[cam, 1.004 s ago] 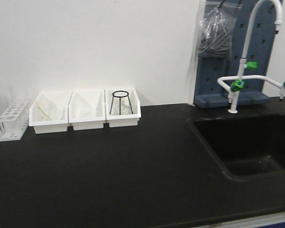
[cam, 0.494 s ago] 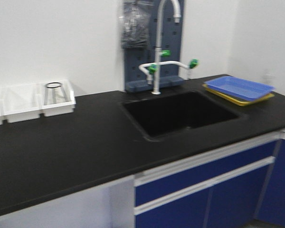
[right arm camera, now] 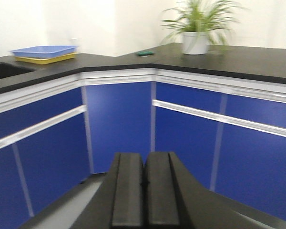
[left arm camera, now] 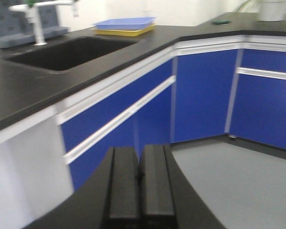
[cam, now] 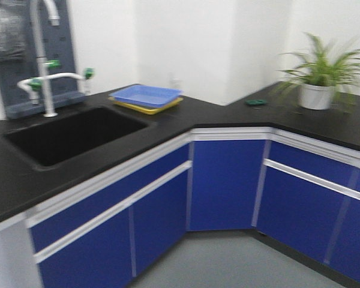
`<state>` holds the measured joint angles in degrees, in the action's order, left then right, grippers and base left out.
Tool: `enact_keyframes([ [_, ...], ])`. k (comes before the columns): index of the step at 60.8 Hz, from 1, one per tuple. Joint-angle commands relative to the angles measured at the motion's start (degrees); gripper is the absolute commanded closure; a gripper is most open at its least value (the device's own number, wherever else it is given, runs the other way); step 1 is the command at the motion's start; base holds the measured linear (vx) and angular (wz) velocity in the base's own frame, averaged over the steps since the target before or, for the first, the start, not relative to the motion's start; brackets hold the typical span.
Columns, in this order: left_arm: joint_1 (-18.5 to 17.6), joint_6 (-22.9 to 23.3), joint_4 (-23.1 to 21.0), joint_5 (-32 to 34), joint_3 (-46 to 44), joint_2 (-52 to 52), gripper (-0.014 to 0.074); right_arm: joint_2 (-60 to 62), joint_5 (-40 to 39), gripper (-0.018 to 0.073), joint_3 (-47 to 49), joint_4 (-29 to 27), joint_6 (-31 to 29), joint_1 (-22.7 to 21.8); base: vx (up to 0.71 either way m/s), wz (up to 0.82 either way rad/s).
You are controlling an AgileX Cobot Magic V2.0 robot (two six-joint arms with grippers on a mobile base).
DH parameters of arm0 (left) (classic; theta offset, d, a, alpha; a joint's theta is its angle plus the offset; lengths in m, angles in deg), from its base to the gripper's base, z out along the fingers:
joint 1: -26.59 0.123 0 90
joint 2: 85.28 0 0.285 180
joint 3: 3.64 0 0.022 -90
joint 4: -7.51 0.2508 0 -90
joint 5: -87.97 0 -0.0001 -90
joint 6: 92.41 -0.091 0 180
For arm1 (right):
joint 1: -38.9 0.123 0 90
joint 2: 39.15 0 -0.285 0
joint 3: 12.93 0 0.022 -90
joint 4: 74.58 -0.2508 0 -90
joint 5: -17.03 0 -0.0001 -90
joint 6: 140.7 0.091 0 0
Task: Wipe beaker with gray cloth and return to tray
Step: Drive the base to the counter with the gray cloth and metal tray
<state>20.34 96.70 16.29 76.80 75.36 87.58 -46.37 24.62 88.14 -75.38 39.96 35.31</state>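
The beaker, the gray cloth and the tray are all out of view. My left gripper is shut with nothing between its black fingers; it hangs in front of the blue cabinet doors, below the counter's edge. My right gripper is also shut and empty, facing the inner corner of the blue cabinets. Neither gripper shows in the front view.
A black counter bends round a corner above blue cabinets. It holds a black sink with a white faucet, a blue plastic tray on a yellow one, a small green object and a potted plant. Grey floor lies below.
The whole view has swung to the right. The white bins have left the frame, the sink has slid to the left, and the corner counter with the plant has come into sight.
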Motion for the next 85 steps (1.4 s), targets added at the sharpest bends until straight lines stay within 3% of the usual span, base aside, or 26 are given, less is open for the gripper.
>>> enact_keyframes([
  [1, 0.1, 0.5, -0.4, 4.6, -0.4, 0.8, 0.0602, 0.2, -4.8, 0.0567, -0.8, 0.3, -0.1, -0.3, -0.20, -0.76],
  [44, 0.1, 0.5, -0.4, 4.6, -0.4, 0.8, 0.0602, 0.2, -4.8, 0.0567, -0.8, 0.3, -0.1, -0.3, -0.10, -0.64],
  [85, 0.1, 0.5, -0.4, 4.6, -0.4, 0.8, 0.0602, 0.2, -4.8, 0.0567, -0.8, 0.3, -0.1, -0.3, 0.24, -0.55],
])
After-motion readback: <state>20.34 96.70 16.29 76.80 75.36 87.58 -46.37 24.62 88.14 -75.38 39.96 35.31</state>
